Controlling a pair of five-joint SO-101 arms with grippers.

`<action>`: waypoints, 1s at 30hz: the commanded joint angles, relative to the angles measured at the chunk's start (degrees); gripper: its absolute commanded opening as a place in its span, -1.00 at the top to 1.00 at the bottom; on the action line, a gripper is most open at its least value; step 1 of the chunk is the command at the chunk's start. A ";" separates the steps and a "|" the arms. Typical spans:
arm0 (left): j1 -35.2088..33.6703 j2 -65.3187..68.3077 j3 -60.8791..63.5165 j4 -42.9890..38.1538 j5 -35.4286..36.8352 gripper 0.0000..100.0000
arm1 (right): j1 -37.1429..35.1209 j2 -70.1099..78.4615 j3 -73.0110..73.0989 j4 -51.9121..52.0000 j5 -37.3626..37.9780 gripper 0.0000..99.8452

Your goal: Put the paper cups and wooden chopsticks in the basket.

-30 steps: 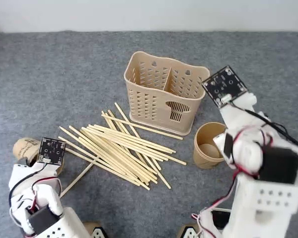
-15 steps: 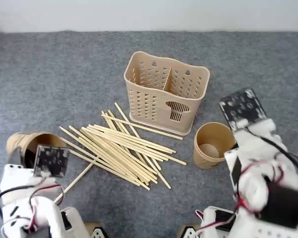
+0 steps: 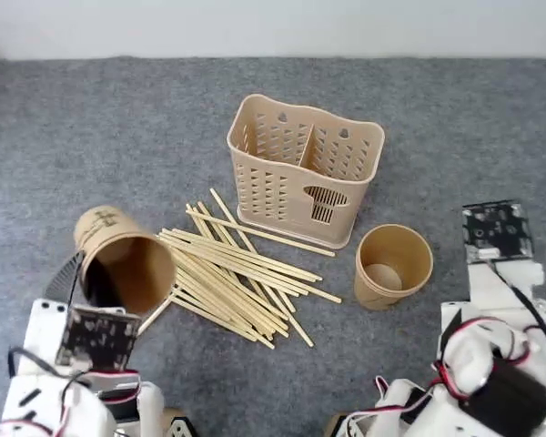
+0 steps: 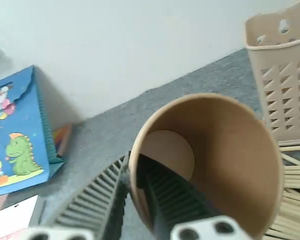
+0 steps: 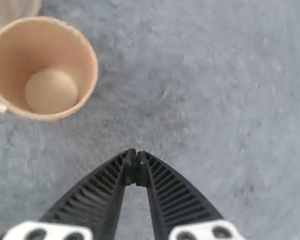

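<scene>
My left gripper [image 4: 135,170] is shut on the rim of a brown paper cup [image 3: 126,262], one finger inside and one outside. The cup [image 4: 210,160] hangs tilted above the left end of the pile of wooden chopsticks [image 3: 237,273]. A second paper cup [image 3: 393,265] stands upright on the grey mat, right of the beige slotted basket [image 3: 302,168]. That cup [image 5: 42,67] lies ahead of my right gripper [image 5: 136,167], which is shut on nothing above bare mat at the front right.
The basket [image 4: 282,65] has two compartments split by a wall. A blue printed box [image 4: 17,135] and papers lie beyond the mat's left edge. Bare grey mat stretches behind and left of the basket.
My left gripper has lifted the paper cup from the mat at the far left and carried it right, over the chopsticks. The right arm has drawn back from the basket toward the front.
</scene>
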 commanded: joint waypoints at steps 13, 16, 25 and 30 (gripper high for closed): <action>34.81 36.75 -30.99 8.44 14.86 0.98 | 2.24 -35.21 25.49 -11.65 -14.07 0.98; 40.62 41.23 -32.57 6.77 15.21 0.98 | 2.33 -35.03 28.40 -12.88 -14.07 0.98; 47.56 52.57 -32.75 -5.10 15.30 0.98 | 6.29 -33.71 34.20 -19.21 -14.15 0.98; 54.33 56.09 -32.75 -13.98 15.30 0.98 | 9.19 -33.71 34.37 -19.21 -14.15 0.98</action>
